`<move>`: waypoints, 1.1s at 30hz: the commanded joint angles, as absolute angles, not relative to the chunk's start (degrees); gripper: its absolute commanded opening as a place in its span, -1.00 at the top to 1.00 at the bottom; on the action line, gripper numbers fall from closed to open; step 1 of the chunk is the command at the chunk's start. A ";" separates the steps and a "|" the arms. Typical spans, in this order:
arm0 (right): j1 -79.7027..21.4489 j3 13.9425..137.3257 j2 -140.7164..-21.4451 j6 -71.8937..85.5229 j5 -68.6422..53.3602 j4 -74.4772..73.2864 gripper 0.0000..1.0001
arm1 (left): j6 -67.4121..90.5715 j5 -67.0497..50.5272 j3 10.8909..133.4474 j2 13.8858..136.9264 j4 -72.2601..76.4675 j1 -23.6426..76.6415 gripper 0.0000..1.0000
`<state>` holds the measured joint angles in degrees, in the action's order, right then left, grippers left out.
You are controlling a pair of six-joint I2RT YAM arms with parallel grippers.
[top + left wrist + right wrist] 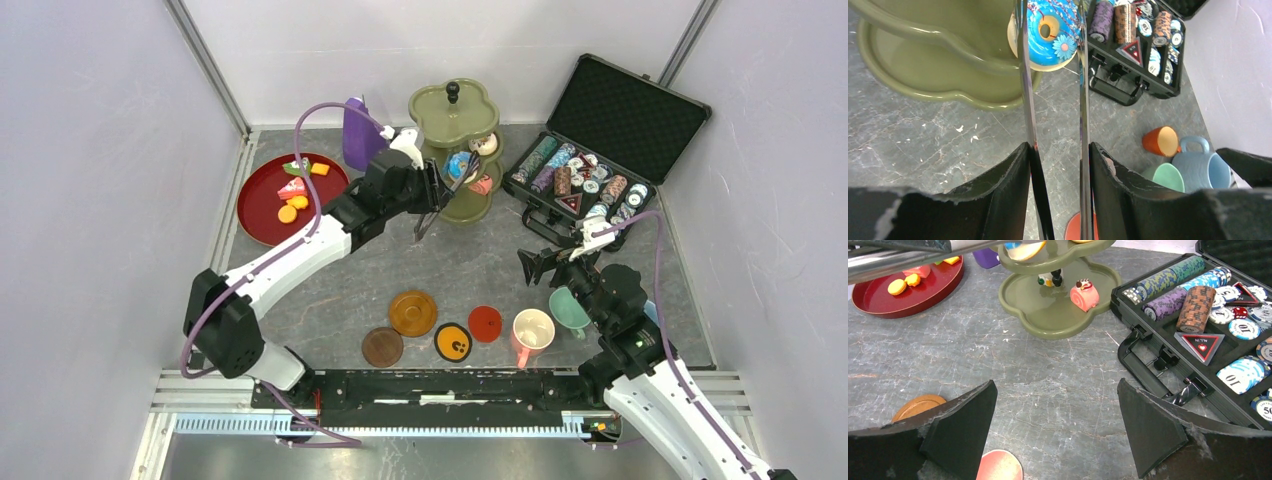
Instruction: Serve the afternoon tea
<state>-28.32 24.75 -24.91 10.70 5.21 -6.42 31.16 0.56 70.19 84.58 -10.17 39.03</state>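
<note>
Biggest worry for me is the chain of grips. The left gripper (1058, 150) is clamped on a pair of metal tongs (1026, 100), and the tongs in turn pinch the blue doughnut (1050, 32) at their far tips. If the tongs slip in the fingers, I'd expect the blades to spring apart and the cake to drop onto the table (923, 145).

Past that, the doughnut is right at the rim of the middle tier of the olive stand (973, 102). I can't tell if it's resting on the tier or hanging just off it. Let go too soon and it could roll off the edge. Push in too hard and the tongs could knock the stand.

Pose-wise, the right gripper (1058, 405) hovers well above the table near the pink mug (532, 330) and teal mug (568, 308), jaws spread wide, holding nothing. The left arm (300, 250) is stretched forward and across, with the tongs pointing at the stand.
</note>
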 commanded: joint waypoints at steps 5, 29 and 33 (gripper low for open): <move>-28.13 27.17 -24.63 9.47 6.81 -6.50 -0.96 | 28.48 6.07 77.78 88.76 -11.34 39.11 -0.04; -28.15 26.00 -25.57 9.32 6.93 -5.32 -0.96 | 27.51 6.58 78.72 88.05 -15.45 39.11 -0.44; -28.17 25.42 -26.01 9.78 6.35 -4.69 -0.96 | 26.61 5.64 76.01 84.95 -14.30 39.11 -0.45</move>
